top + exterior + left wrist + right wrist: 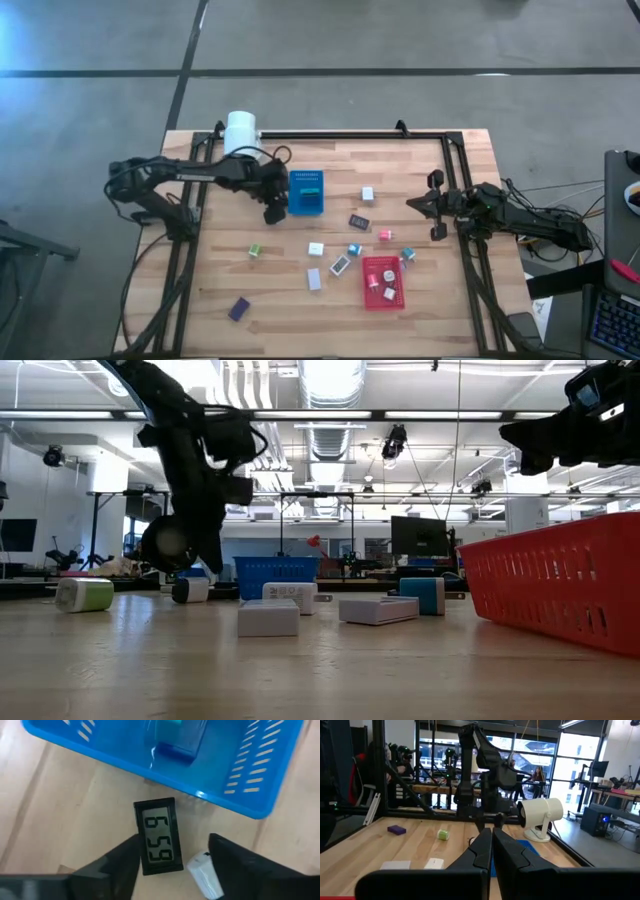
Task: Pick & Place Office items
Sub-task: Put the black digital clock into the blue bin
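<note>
My left gripper (275,208) hangs open just left of the blue tray (306,192), low over the table. In the left wrist view a small black display piece reading 659 (157,835) and a white piece (205,874) lie on the wood between the left gripper (174,842) fingers. A teal piece (172,737) lies in the blue tray (235,795). Other office items lie scattered mid-table: white (368,193), black (359,221), pink (385,234), teal (407,254), green (255,251), purple (239,308). My right gripper (420,204) waits shut, raised at the table's right side.
The red tray (383,282) sits right of centre near the near edge, with three small pieces (373,280) inside. A white cylindrical device (240,130) stands at the far left corner. A black frame rail (330,133) runs along the far edge. Bare wood lies near left.
</note>
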Robot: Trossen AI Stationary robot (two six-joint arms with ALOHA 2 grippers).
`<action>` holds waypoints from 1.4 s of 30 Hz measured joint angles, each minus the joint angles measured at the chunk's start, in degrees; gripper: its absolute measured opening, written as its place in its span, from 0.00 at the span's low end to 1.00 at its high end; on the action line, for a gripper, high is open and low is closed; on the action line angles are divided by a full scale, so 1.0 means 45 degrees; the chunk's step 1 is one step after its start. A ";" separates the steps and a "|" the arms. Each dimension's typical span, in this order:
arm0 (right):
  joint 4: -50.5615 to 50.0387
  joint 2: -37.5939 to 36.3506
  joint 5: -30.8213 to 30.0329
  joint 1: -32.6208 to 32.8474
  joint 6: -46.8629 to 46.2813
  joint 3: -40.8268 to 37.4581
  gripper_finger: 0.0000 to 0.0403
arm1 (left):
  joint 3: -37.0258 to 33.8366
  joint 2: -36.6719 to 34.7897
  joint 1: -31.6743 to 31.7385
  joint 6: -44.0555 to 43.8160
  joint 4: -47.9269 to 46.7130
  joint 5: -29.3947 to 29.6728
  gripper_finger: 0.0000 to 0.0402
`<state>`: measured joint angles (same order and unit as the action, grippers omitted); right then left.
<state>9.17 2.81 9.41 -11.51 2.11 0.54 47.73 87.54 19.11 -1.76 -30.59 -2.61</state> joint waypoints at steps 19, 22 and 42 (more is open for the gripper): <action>-0.0002 0.0010 0.0002 0.0000 -0.0060 0.0000 0.02 | 0.0271 0.2178 0.0131 0.0874 0.0718 0.1349 0.73; -0.0078 0.0010 0.0005 0.0000 -0.0102 0.0000 0.02 | 0.0295 0.2369 0.0174 0.1074 0.0757 0.1284 0.72; -0.0087 0.0005 0.0001 0.0000 -0.0057 0.0000 0.02 | 0.0193 0.1846 0.0219 0.1535 0.0567 0.0874 0.34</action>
<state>8.78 2.83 9.41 -11.51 1.85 0.54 48.60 95.85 20.10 5.15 -28.04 1.32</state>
